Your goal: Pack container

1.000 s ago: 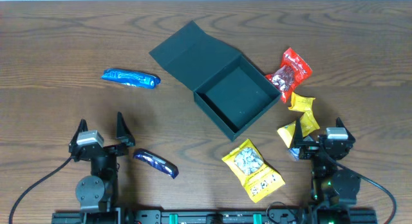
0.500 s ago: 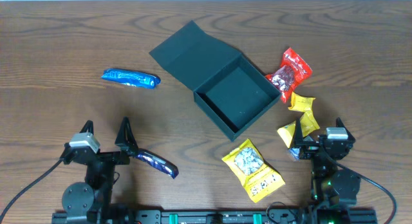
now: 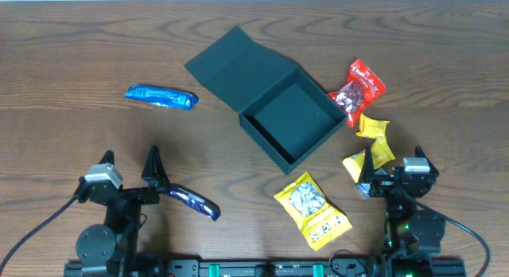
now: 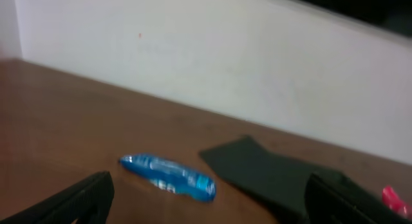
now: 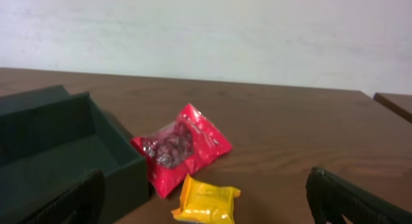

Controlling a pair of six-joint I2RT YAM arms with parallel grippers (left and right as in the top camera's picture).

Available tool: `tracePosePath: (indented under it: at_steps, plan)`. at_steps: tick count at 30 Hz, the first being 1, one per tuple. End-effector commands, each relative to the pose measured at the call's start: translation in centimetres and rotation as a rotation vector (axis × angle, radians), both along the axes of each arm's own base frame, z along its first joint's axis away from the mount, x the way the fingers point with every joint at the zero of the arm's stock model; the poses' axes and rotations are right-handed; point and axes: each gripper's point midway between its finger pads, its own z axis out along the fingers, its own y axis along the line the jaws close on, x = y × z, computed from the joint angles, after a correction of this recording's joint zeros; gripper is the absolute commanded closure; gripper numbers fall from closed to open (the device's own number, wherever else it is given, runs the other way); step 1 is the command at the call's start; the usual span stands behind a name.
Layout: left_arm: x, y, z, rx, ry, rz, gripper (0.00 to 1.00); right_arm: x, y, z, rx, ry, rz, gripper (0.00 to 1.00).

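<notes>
Start of packing: container [image 3: 290,122] empty, lid open. left gripper [image 3: 129,161] & right gripper [image 3: 395,167] both spread wide, holding nothing. Nxt imo: left drops onto dark blue packet [image 3: 192,201].

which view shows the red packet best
Right wrist: the red packet sits centre frame, close and sharp, beside the container. Overhead shows it whole but small; left wrist catches only a blurred red sliver.
</notes>
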Motion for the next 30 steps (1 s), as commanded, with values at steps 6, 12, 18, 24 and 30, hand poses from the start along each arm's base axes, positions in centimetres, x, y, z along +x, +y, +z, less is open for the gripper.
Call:
tracePosePath:
  at_steps: [6, 12, 18, 24, 30]
  plan:
    - [0.0, 0.1, 0.8, 0.01, -0.029, 0.006, 0.05, -1.3, 0.2, 2.4, 0.093, 0.044, 0.0, 0.01]
    - [0.0, 0.1, -1.3, 0.008, 0.055, 0.006, 0.05, -4.6, -0.3, 10.0, 0.1, 0.012, -0.037, 0.01]
    - [-0.6, 0.1, -4.9, 0.003, 0.206, 0.006, 0.05, -6.2, 0.3, 12.3, 0.227, 0.16, -0.033, 0.01]
    - [-2.4, 0.1, -10.3, -0.006, 0.436, 0.005, 0.05, -6.0, 3.2, 12.2, 0.276, 0.414, 0.105, 0.01]
    - [-6.0, -0.1, -15.8, -0.015, 0.704, 0.004, 0.05, -7.5, 5.6, 11.2, 0.352, 0.659, 0.208, 0.01]
